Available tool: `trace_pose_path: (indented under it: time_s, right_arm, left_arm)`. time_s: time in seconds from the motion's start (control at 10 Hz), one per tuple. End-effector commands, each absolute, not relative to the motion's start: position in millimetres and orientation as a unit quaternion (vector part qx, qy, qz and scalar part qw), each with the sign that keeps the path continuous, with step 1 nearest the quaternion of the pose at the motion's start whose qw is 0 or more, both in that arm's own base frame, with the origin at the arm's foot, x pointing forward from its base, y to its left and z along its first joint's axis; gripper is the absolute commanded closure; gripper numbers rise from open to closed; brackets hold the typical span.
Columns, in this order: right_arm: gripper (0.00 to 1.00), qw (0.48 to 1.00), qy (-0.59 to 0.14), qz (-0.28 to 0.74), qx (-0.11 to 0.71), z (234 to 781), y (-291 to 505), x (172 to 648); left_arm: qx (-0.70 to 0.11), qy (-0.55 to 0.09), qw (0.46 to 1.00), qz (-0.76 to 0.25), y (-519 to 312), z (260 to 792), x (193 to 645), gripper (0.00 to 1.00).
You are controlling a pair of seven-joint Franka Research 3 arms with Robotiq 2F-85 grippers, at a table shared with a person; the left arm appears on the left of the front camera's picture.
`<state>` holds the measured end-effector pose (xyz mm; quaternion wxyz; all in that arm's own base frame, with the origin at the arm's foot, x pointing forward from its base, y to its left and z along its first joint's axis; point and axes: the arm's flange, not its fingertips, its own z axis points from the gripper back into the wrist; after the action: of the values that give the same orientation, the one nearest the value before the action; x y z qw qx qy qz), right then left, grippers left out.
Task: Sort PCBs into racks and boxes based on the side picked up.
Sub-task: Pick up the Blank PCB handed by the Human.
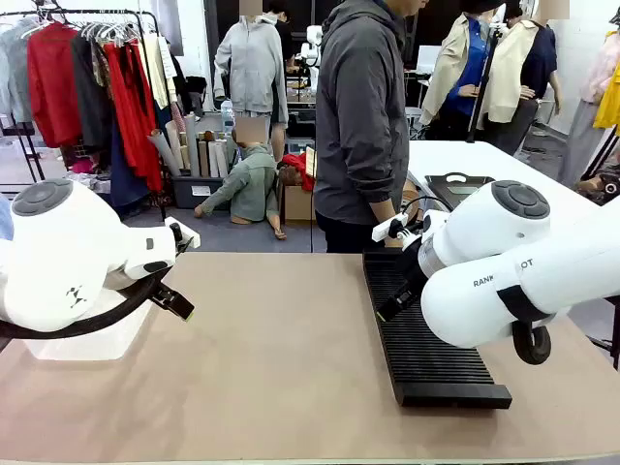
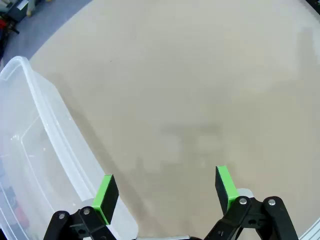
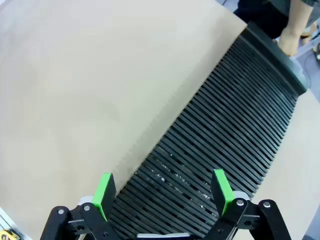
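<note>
No PCBs are in view. The long black slotted rack [image 1: 426, 339] lies on the right half of the table, running away from me. My right gripper [image 3: 162, 190] hangs open over the rack [image 3: 215, 145], its green pads [image 3: 104, 192] wide apart with nothing between them. The clear plastic box [image 2: 30, 150] stands at the table's left, under my left arm [image 1: 68, 257]. My left gripper [image 2: 165, 192] is open over bare tabletop just beside the box's rim and holds nothing.
A person in a grey hoodie [image 1: 360, 126] stands at the far edge, with a hand [image 3: 290, 42] by the rack's far end. The tan tabletop [image 1: 281, 349] lies between box and rack. My right arm [image 1: 523, 271] looms over the rack's right side.
</note>
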<state>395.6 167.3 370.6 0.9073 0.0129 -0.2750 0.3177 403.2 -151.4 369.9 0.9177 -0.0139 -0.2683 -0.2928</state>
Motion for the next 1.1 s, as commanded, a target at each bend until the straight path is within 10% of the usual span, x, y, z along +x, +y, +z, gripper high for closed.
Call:
trace_pose_path:
  time_s: [0.0, 1.0]
  right_arm:
    - [0.0, 0.907, -0.275, 0.318, 0.013, 370.6, 167.3, 395.6]
    - [0.0, 0.907, -0.275, 0.318, 0.013, 370.5, 167.3, 395.6]
  left_arm:
    - [-0.014, -0.269, 0.918, -0.293, -151.5, 370.1, 403.1, 0.0]
    - [-0.014, -0.268, 0.918, -0.293, -151.5, 369.9, 403.1, 0.0]
